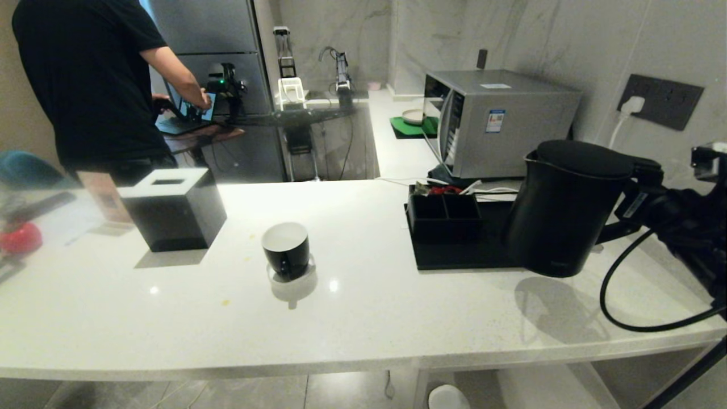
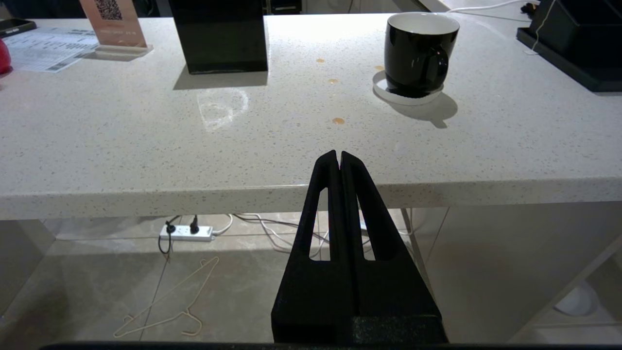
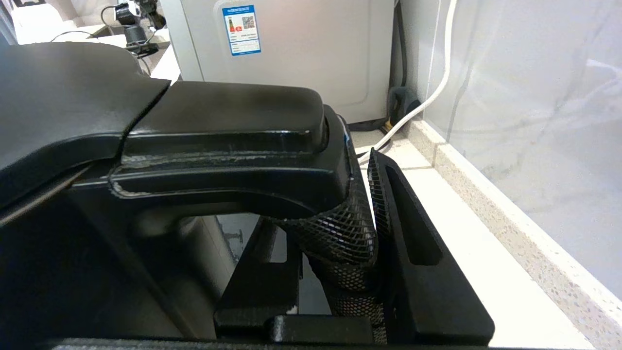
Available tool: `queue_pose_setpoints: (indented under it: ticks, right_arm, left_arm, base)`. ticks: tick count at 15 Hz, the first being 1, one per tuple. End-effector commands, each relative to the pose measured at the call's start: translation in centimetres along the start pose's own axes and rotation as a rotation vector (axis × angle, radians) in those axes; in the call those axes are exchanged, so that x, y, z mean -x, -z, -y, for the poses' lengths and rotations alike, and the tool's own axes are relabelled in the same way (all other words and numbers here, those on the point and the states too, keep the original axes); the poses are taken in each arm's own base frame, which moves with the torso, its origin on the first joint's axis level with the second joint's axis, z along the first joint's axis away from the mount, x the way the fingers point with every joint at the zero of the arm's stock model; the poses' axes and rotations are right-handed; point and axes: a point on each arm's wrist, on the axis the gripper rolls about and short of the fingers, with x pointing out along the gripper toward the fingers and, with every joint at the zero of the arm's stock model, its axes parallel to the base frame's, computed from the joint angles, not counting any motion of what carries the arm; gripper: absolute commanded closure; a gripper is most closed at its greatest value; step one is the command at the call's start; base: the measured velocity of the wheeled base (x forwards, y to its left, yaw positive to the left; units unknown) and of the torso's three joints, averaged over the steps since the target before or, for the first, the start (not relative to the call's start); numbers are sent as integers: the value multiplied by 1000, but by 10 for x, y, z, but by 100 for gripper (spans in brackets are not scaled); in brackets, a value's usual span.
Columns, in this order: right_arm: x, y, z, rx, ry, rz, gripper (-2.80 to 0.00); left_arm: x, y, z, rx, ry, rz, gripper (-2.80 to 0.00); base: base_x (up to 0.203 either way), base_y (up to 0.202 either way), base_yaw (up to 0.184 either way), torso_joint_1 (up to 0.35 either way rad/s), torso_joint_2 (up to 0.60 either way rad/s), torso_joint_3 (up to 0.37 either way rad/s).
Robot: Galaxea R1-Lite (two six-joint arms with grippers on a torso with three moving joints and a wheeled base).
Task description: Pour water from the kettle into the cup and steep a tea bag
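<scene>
The kettle (image 1: 565, 207) hangs above the right part of the counter (image 1: 363, 295), its base clear of the surface with a shadow beneath it, its lid closed and its small spout facing the cup. The right gripper (image 3: 357, 228) has its fingers clamped on the mesh-covered part of the kettle's loop handle, one finger on each side. The cup (image 1: 286, 250) stands upright on a white coaster (image 1: 292, 274) near the middle of the counter, well apart from the kettle; its white inside looks bare as far as the head view shows, and whether any liquid is in it cannot be told. Between cup and kettle a low organizer (image 1: 445, 216) sits on a black tray (image 1: 454, 258); its two compartments look dark and what they hold cannot be made out. A black tissue box (image 1: 173, 209) stands to the cup's left. The left gripper (image 2: 338, 156) is in front of the counter's edge, higher than its top, its fingers pressed together on nothing. A person (image 1: 91, 79) stands at the far left, behind the counter.
</scene>
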Motion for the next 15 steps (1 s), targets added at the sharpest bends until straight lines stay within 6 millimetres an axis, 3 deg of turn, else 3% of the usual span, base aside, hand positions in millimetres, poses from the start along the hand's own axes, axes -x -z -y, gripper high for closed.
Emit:
queue_pose_setpoints:
  ticks: [1, 15]
  right_arm:
    - [2, 2, 1, 1, 1, -4, 0]
    - [4, 5, 1, 1, 1, -20, 0]
  left_arm:
    - [0, 0, 0, 0, -1, -1, 0]
    - [0, 0, 0, 3, -1, -1, 0]
  base:
    - [0, 0, 0, 0, 0, 0]
    - [0, 0, 0, 0, 0, 0]
